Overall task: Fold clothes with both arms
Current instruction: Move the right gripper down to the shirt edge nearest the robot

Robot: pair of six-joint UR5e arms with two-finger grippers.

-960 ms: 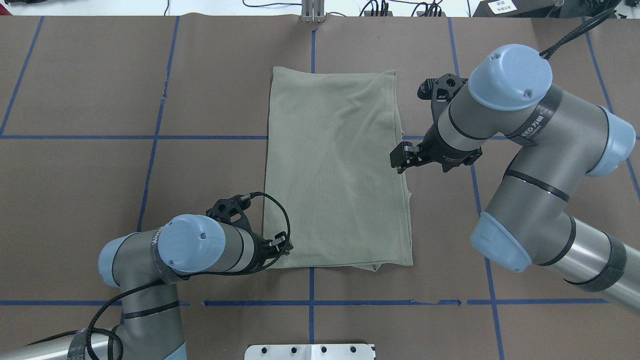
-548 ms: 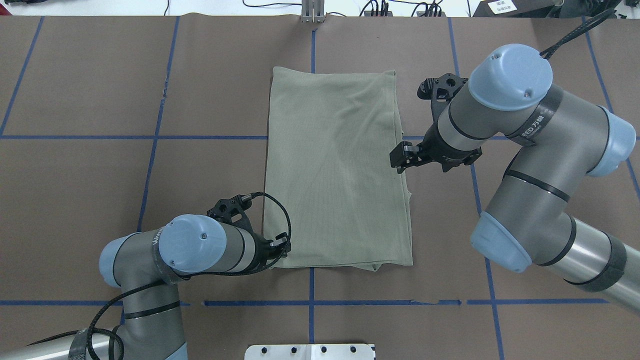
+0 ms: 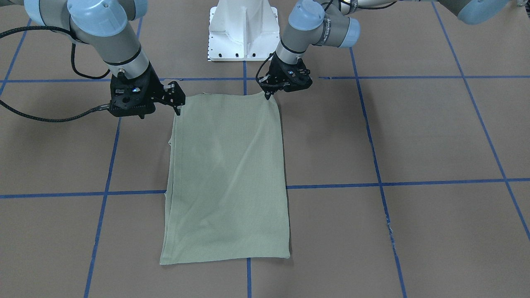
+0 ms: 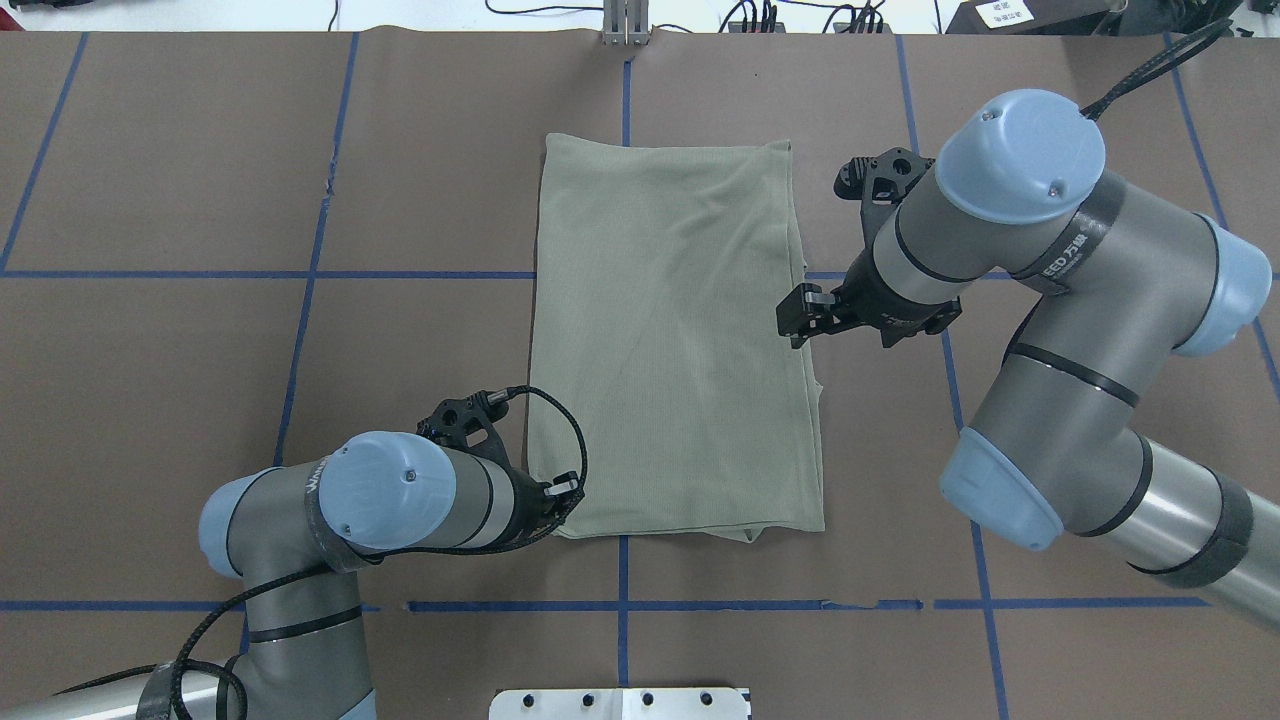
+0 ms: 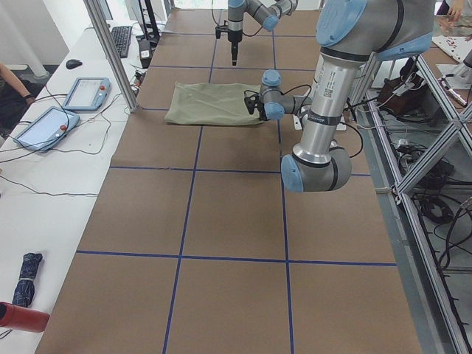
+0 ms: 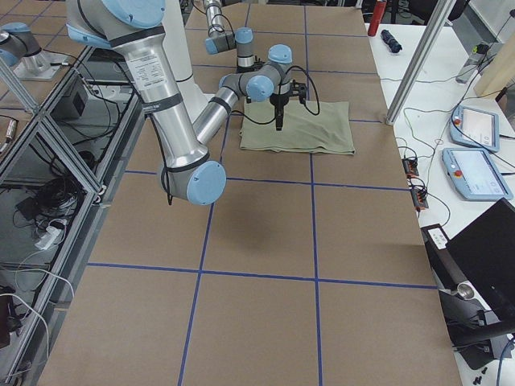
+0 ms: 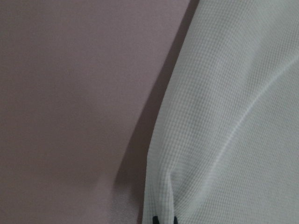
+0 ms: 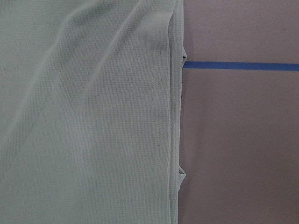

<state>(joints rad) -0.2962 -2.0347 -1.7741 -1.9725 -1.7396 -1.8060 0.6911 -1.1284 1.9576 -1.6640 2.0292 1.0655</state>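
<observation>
**Shirt Flat, Left Tool Clamping Corner**

The olive shirt (image 4: 675, 340) is lying as a long rectangle at the centre of the brown counter (image 4: 180, 350). The left tool (image 3: 268, 94) is pinching the corner nearest the robot (fabric is puckering between the fingertips (image 7: 154, 219)). The right tool (image 4: 797, 322) is hovering, jaws apart, over the right edge. The right arm's band (image 4: 1065, 255) is showing partial "EED" lettering.

Bare surface (image 4: 200, 200) lies open all round the shirt (image 4: 670, 340); the left pincer (image 4: 565, 497) blocks its near-left corner, the right pincer (image 4: 795, 325) its right edge.
</observation>
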